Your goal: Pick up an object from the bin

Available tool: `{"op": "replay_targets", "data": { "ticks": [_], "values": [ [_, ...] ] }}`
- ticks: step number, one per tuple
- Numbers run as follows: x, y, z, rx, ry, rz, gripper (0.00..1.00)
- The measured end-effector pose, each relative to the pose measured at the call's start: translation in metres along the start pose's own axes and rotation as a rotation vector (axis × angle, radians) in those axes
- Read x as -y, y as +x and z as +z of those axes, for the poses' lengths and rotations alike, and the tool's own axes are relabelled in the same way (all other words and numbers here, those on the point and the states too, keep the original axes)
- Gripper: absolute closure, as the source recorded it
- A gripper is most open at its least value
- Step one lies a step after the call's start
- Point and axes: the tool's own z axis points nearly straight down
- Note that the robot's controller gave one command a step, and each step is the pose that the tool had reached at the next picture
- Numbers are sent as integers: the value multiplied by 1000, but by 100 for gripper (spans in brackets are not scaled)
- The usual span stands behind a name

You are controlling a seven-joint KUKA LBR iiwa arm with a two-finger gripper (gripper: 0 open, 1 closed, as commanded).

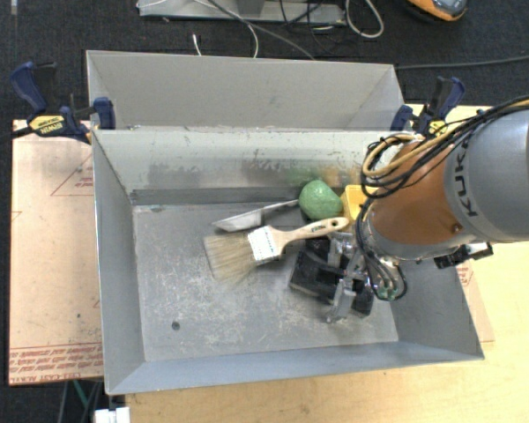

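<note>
Near the bin's right wall (pixel 434 317), the gripper (pixel 344 300) (spread: cannot tell) hangs over a black block (pixel 309 276).

**Scuffed metal, pale wood**

The bin (pixel 203 324) is matt grey metal, its floor scratched and dusty. The paintbrush (pixel 264 243) has a glossy pale wooden handle and coarse bristles. The green ball (pixel 319 199) looks matt; the black block (pixel 309 276), dull plastic.

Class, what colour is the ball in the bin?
The ball is green; the camera view shows it best.
</note>
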Motion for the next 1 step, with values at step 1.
{"op": "replay_targets", "data": {
  "ticks": [1],
  "values": [
    [-5,6,2,-9,4,345,100]
  ]
}}
